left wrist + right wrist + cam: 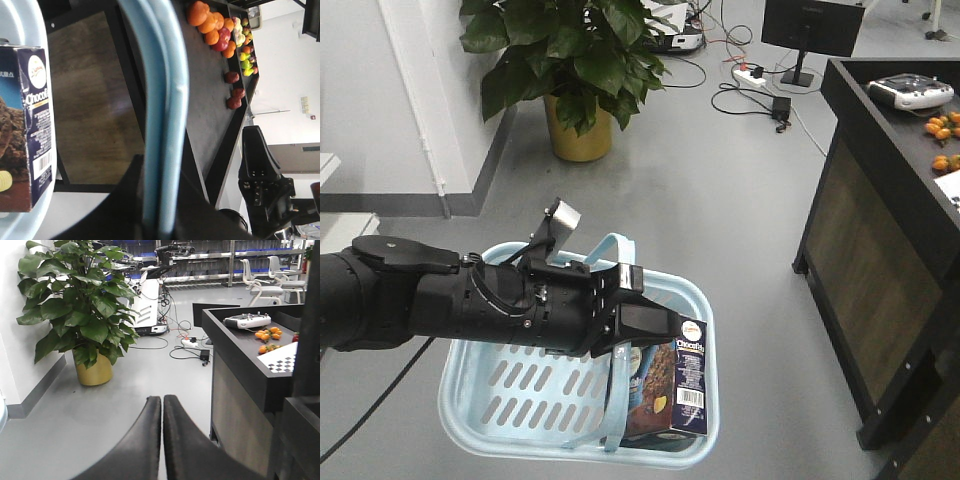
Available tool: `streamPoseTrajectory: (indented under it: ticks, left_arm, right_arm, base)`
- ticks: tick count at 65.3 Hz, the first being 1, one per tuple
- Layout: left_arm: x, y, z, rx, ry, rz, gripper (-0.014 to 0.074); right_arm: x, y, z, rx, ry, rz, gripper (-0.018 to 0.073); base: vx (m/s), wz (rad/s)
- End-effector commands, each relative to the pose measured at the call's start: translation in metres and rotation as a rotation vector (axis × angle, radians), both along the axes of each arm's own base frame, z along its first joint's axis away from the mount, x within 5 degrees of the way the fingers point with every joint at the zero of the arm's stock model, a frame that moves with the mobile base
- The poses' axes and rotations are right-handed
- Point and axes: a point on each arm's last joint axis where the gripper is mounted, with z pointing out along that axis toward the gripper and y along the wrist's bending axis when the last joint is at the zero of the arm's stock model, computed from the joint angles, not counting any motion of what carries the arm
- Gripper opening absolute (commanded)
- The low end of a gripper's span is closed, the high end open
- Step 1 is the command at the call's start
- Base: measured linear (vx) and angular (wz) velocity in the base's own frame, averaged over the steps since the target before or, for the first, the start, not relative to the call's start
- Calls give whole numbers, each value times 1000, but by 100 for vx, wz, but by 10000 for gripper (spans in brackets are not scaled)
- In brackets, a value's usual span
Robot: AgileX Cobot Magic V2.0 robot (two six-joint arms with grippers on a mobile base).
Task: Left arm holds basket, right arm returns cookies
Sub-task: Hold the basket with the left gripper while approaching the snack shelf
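Holding the light blue basket (470,410) up by its handle (165,110), the left gripper (642,322) is clamped tight around it, above the grey floor. The cookies (672,385) stand inside the basket, in one corner (barcode side showing). The right gripper (162,399) is pressed closed with nothing in it, near the dark counter (235,355).

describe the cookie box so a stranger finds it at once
Find the light blue basket hanging from the black left arm. The cookie box stands in its corner nearest the dark counter. It is navy with a white barcode, against pale blue plastic.
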Motion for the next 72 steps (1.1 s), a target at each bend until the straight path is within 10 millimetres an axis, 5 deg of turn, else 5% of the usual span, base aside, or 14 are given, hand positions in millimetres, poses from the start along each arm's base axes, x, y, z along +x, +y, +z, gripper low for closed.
streamPoseTrajectory:
  ticks: [1, 42, 72]
  left_arm:
    - [-5, -2, 30, -103, -55, -13, -6]
    - [-5, -2, 30, -103, -55, -14, -6]
    - [-5, -2, 30, -104, -55, -14, -6]
  right_arm:
    - [-1, 0, 6, -13, -74, -4, -8]
    - [-1, 0, 6, -13, -74, -4, -8]
    - [-1, 0, 6, -13, -74, -4, -8]
  base:
    - [29, 3]
    - [29, 12]
    - [22, 58]
